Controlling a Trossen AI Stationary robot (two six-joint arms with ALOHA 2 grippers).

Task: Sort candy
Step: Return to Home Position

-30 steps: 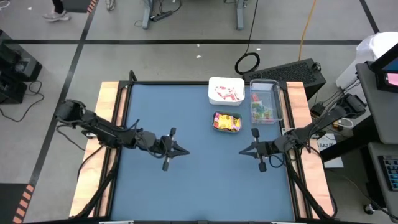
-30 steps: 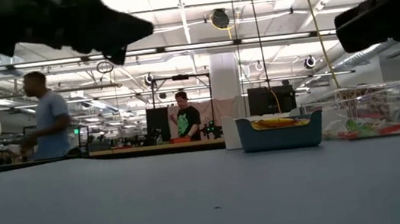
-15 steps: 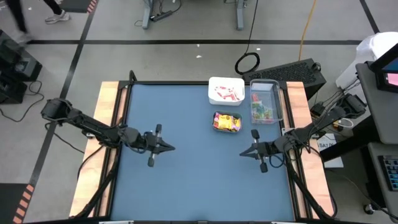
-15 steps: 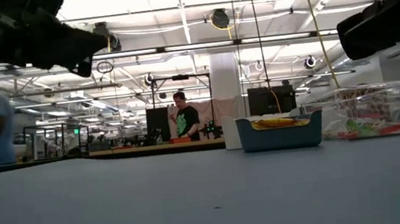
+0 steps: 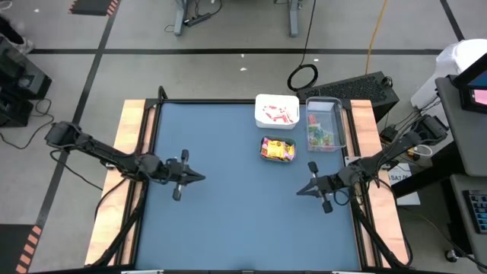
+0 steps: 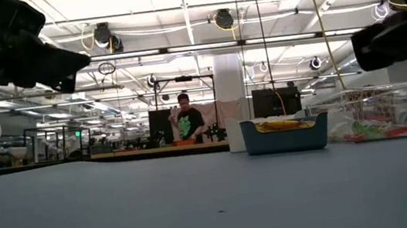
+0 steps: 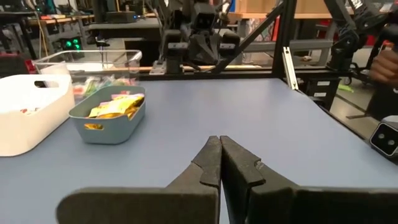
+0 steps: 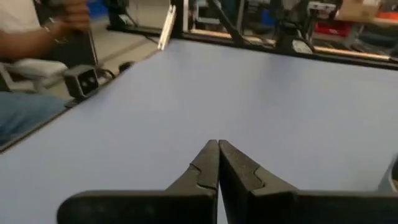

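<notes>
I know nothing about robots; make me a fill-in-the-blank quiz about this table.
The teal container holds ___ packets.
The clear bin stands nearest the ___ arm.
The left end effector and right end effector are both ___.
Missing: yellow; right; shut.

no readable text, labels, brands or numbers on anything in view

The left gripper (image 5: pixel 198 178) and right gripper (image 5: pixel 300 191) face each other, fingers pressed together, both arms apparently held level.
</notes>
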